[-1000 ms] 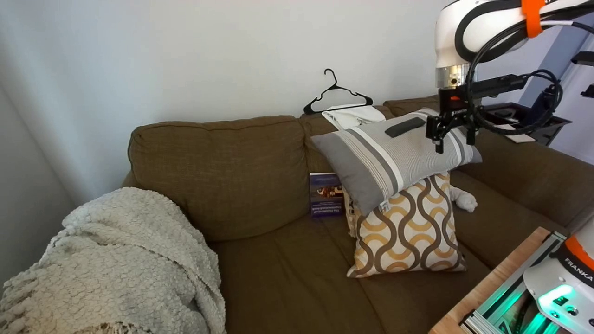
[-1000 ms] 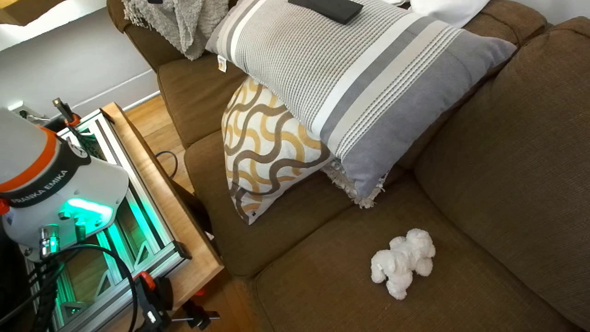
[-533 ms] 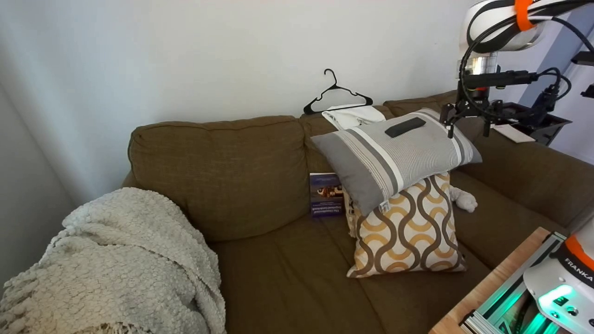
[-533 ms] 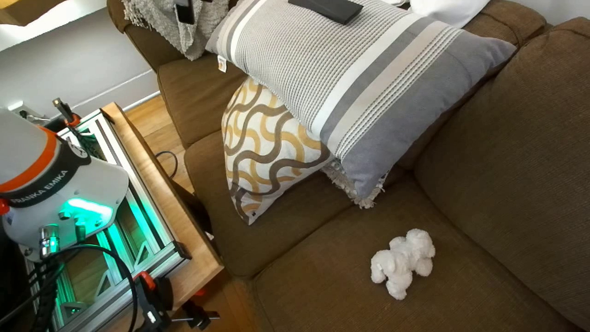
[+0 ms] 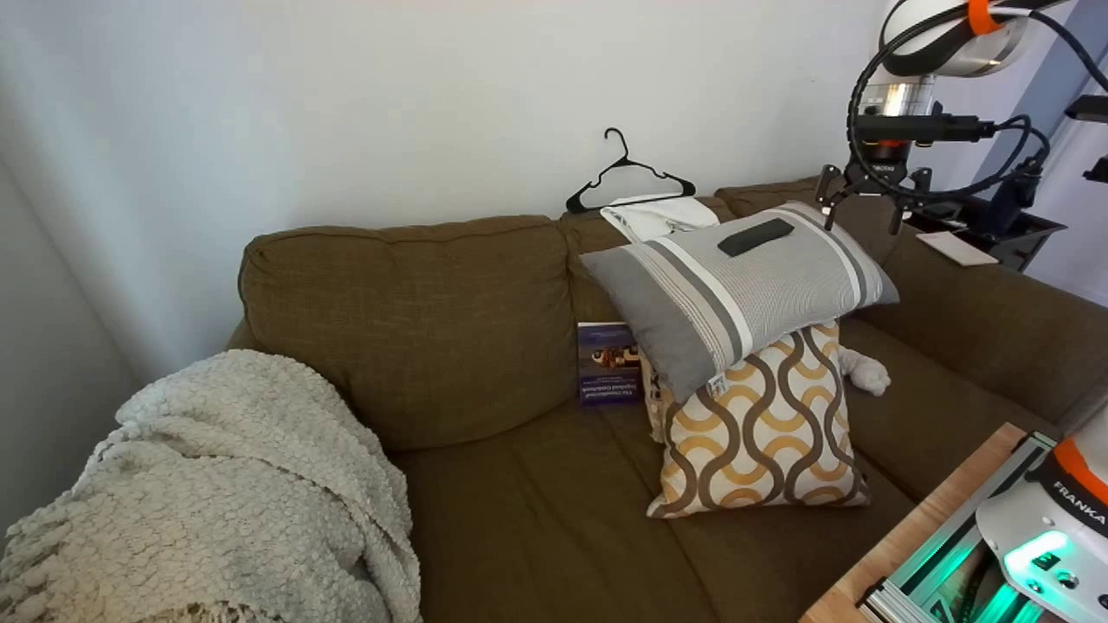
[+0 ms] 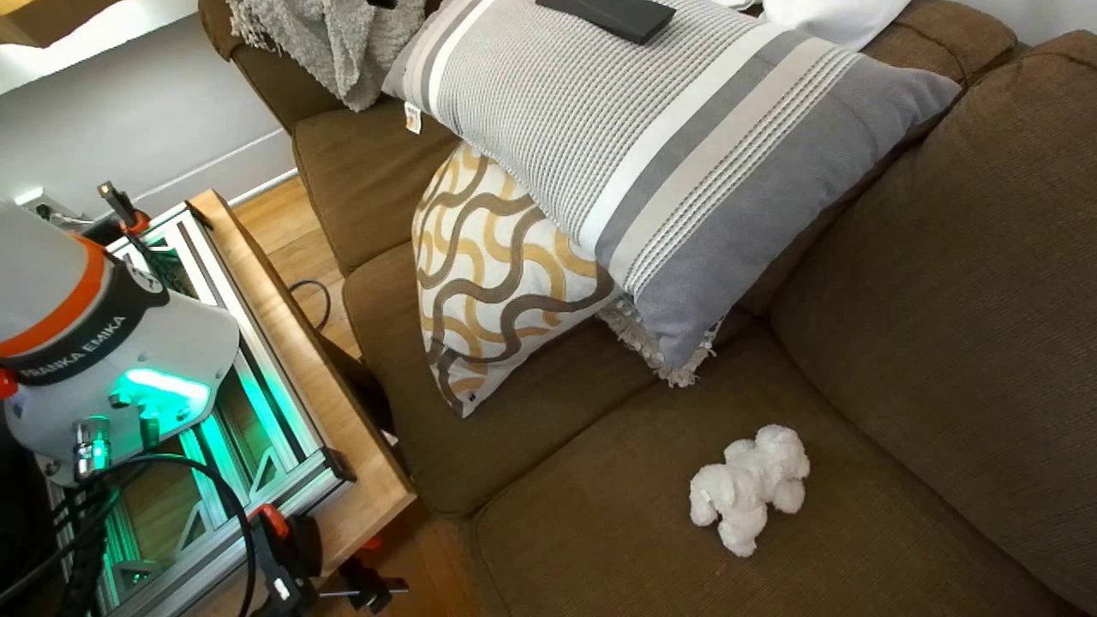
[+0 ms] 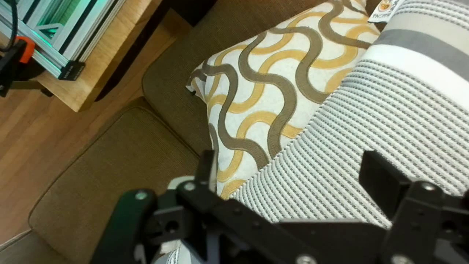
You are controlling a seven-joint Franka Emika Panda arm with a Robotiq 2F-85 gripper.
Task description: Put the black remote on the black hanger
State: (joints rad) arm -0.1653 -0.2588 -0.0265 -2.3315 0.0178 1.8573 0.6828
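Observation:
The black remote (image 5: 756, 237) lies flat on top of the grey striped pillow; it also shows at the top edge of an exterior view (image 6: 613, 19). The black hanger (image 5: 625, 162) leans upright against the wall on the sofa back, left of the remote, with a white cloth by its bar. My gripper (image 5: 862, 216) is open and empty, raised above the right end of the striped pillow and apart from the remote. In the wrist view the spread fingers (image 7: 289, 165) have pillow fabric and brown sofa cushion below them. The remote and hanger are out of the wrist view.
The striped pillow (image 5: 779, 285) rests on a patterned pillow (image 5: 753, 424) on the brown sofa (image 5: 537, 519). A white plush toy (image 6: 750, 488), a book (image 5: 608, 363) and a fleecy blanket (image 5: 225, 484) are on the sofa. A dark tray (image 5: 1039, 229) stands at the right.
My gripper has moved right, away from the remote, then up, and has turned so both fingers show side by side. The remote, hanger and pillows have not moved.

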